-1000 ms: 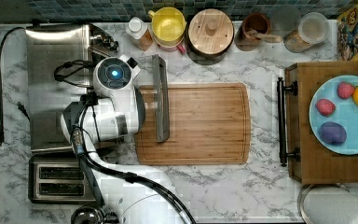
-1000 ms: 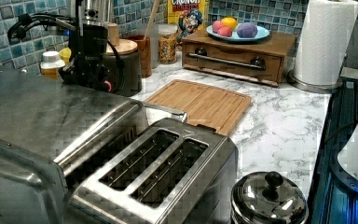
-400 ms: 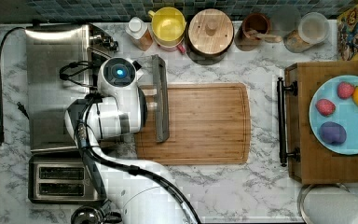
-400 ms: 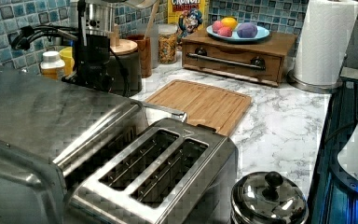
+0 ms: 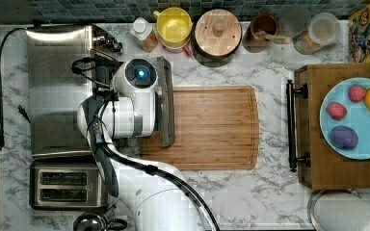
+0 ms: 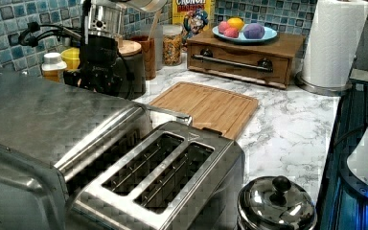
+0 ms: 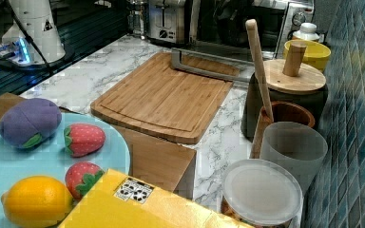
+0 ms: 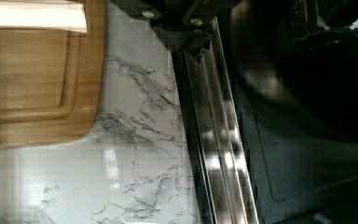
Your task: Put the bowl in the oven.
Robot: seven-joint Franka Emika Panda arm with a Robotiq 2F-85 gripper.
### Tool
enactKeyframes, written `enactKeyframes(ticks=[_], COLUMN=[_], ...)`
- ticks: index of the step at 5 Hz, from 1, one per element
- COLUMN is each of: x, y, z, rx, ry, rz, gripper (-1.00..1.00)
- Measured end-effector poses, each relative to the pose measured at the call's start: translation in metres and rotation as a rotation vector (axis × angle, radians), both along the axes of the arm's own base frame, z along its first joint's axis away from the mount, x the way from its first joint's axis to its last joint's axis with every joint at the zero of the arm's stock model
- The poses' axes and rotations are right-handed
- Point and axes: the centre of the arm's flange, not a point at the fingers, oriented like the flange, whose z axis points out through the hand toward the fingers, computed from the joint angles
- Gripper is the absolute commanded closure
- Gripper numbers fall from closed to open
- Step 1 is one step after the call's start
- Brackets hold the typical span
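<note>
**Change observed.** The arm's wrist now sits slightly further to the top view's right than a moment ago. It has drawn away from the oven (image 5: pixel 53 91) and hangs over the dropped door. In the left view it also stands a little lower. I read this as a withdrawal after delivery, not an approach.

**Hand.** The hand (image 8: pixel 191 42) hangs over the door, between the oven and the bar handle (image 5: pixel 166 101). I cannot tell whether it is open or closed. Nothing is seen hanging below it.

**Task item.** In the wrist view a dark, glossy, rounded form (image 8: pixel 326 79) lies beyond the door glass, inside the oven's mouth. I take it to be the bowl but cannot confirm its outline. It is not on the tabletop (image 5: pixel 270 192) or on the cutting board (image 5: pixel 212 127).

**Bearing on task.** If that form is the bowl, the placing appears done. The door is still down, its handle overlapping the board's edge on the top view's left.

**Count.**
- One oven.
- One two-slot toaster (image 5: pixel 65 185), just beside the oven.
- One cutting board.
- One yellow cup (image 5: pixel 174 24).
- One pale blue plate (image 5: pixel 361 139), carrying four toy fruits: two strawberries, one yellow and one purple.
- One paper towel roll (image 6: pixel 335 43).
- One lidded steel pot (image 6: pixel 275 206).
</note>
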Motion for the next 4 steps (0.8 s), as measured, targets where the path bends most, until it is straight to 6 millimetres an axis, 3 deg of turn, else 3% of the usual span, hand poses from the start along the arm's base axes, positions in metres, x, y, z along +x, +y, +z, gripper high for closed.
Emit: enactKeyframes(ticks=[1, 2, 3, 4], x=[-0.002, -0.015, -0.033, -0.035], y=[-0.001, -0.014, -0.031, -0.043], z=[0.005, 0.019, 0.045, 0.075], rx=[0.068, 0.112, 0.097, 0.090], ry=[0.023, 0.053, 0.054, 0.012], rz=[-0.050, -0.114, -0.098, -0.100], gripper=[0.00, 0.00, 0.00, 0.00])
